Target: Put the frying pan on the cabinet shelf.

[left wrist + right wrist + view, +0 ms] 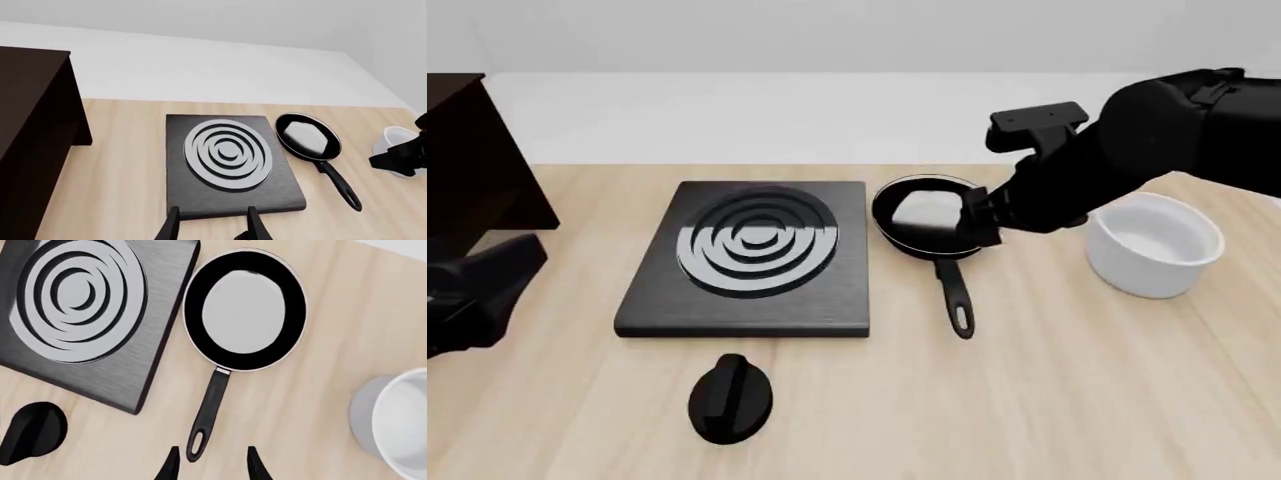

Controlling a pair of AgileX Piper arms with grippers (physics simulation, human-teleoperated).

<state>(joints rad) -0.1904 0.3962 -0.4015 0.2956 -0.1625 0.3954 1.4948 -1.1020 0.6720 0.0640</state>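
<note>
The frying pan [924,218] lies on the table just right of the stove plate, its slim handle [957,300] pointing toward the near edge. It also shows in the right wrist view [245,310] and the left wrist view [308,136]. My right gripper [212,467] is open above the table, and the handle's loop end [195,449] lies near its fingertips, not gripped. My left gripper [213,227] is open and empty to the left of the stove plate. The dark cabinet [461,160] stands at the far left; only part of it shows.
The black stove plate [754,255] with silver rings lies at the table's centre. A black knob [731,397] lies in front of it. A white round pot [1154,245] stands right of the pan. My right arm [1121,140] reaches over the pan's right side.
</note>
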